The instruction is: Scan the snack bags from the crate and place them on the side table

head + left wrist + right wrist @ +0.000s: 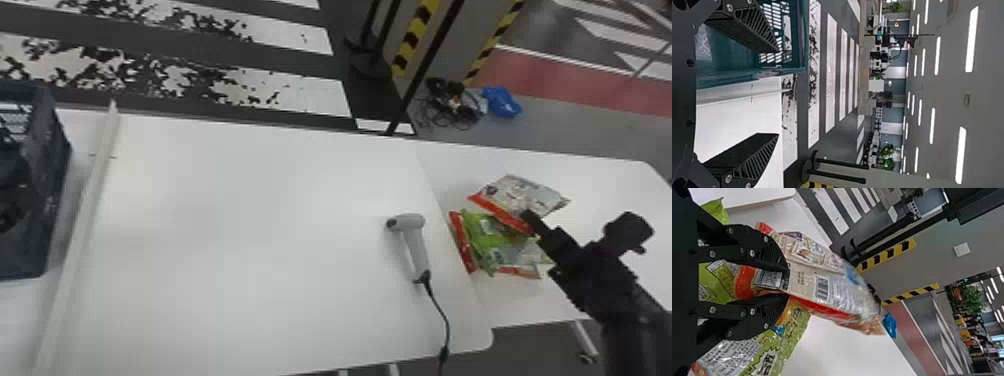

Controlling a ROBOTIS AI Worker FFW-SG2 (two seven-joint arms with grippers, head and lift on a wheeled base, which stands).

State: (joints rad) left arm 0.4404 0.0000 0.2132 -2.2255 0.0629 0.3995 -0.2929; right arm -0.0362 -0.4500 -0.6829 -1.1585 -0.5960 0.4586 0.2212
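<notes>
I read this as the placing step: my right claw (788, 284) is clamped on a snack bag (820, 278) above the side desk (615, 180), with green bags (487, 235) beneath it. Next I'd settle it on the pile and ease the fingers apart — gently, or it could slide off. The left claw (778, 93) has its fingers spread by the crate (803, 35). The scanner (415, 245) lies on the main desk (250, 225) — free for another bag.
</notes>
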